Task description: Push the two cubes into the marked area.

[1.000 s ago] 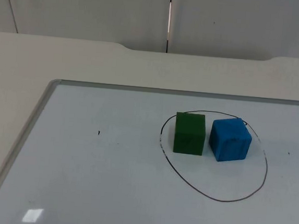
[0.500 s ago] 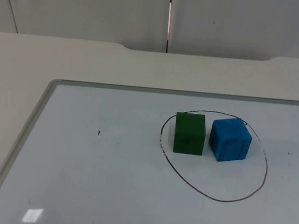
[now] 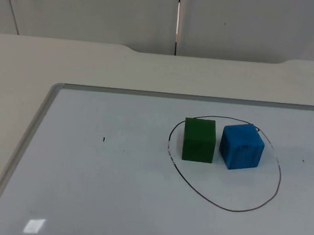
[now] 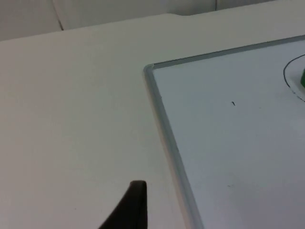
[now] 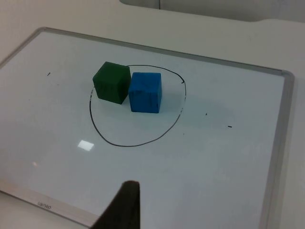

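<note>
Inside drawn ring (image 3: 222, 201), green cube (image 3: 199, 139) beside blue cube (image 3: 242, 146), claw openings untellable

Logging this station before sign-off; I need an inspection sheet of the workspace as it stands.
Surface: white whiteboard with metal frame lying on a beige table top.
Job's things: green cube and blue cube side by side inside the hand-drawn black oval outline, near its far edge.
Clutter: small dark marks on the board.
Pincers: left pincer fingertip over the table beside the board; right pincer fingertip over the board's near edge.
Cables: nothing seen.
Surroundings: grey partition wall.
</note>
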